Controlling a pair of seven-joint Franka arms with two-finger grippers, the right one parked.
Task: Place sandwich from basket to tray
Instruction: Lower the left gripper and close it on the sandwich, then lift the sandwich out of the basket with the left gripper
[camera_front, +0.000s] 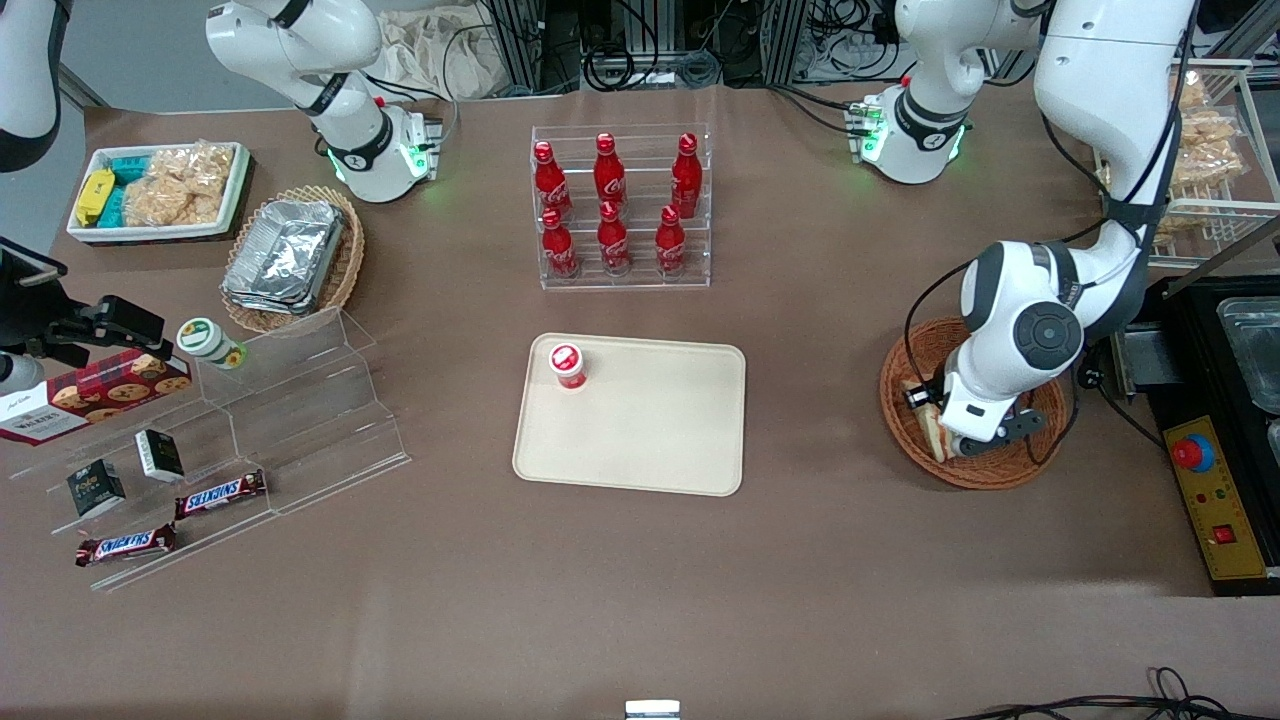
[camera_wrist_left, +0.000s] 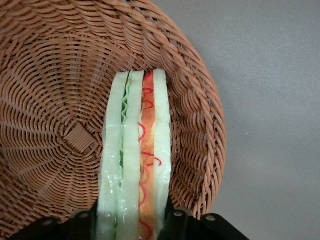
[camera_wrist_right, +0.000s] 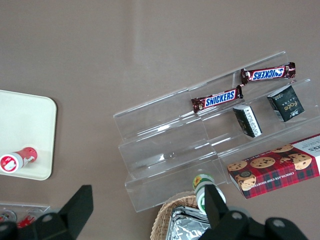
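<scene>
Sandwich (camera_wrist_left: 134, 160) clamped edgewise by end effector (camera_wrist_left: 131, 220) in basket (camera_wrist_left: 45, 100).

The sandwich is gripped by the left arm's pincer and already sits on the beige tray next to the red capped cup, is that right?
Not quite. The pincer does grip the sandwich, but the left wrist view shows it in the basket, not on the tray. The red capped cup stands on the tray alone.

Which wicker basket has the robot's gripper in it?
The reddish-brown woven basket holding the sandwich; the gripper clasps it. The tan basket holds foil containers.
</scene>
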